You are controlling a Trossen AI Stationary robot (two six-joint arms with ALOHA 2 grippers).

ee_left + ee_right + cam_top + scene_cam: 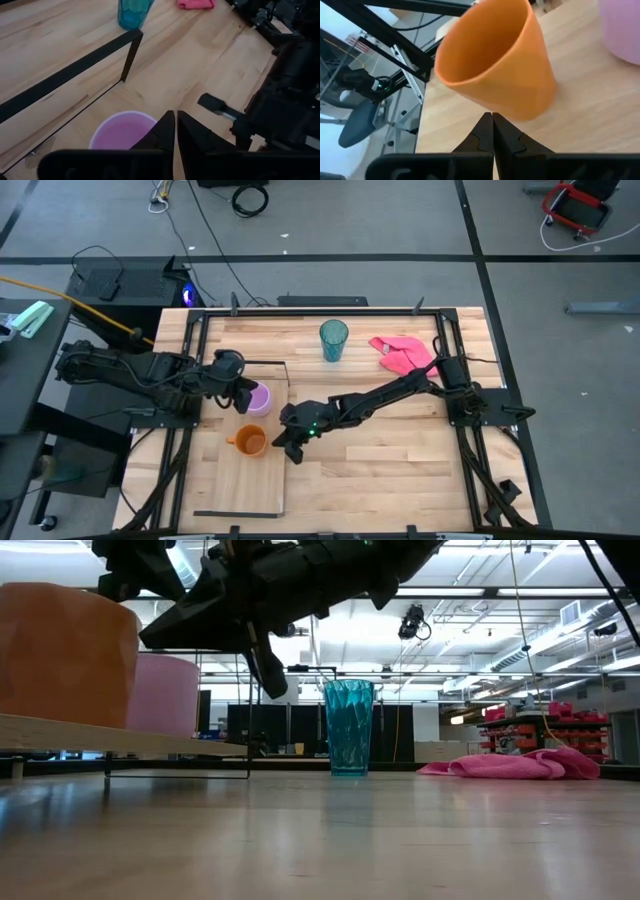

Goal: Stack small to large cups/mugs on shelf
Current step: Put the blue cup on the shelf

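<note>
Lilac mug (259,398) stands upright on the shelf (240,480), near the black wire frame (286,375) at its far end. Orange mug (249,442) stands upright on the same plank, just beside the lilac mug on the near side, apart from it. Teal tumbler (333,339) stands upright on the tabletop (400,450), well apart from the shelf, near the pink cloth (403,354).

Left gripper (243,394) is at the lilac mug's rim; its jaws are together, holding nothing. Right gripper (291,446) is just beside the orange mug, on the tumbler-side edge of the shelf; its jaws are together, holding nothing. In the right wrist view the orange mug (495,65) sits directly ahead of the closed fingertips (487,131)
</note>
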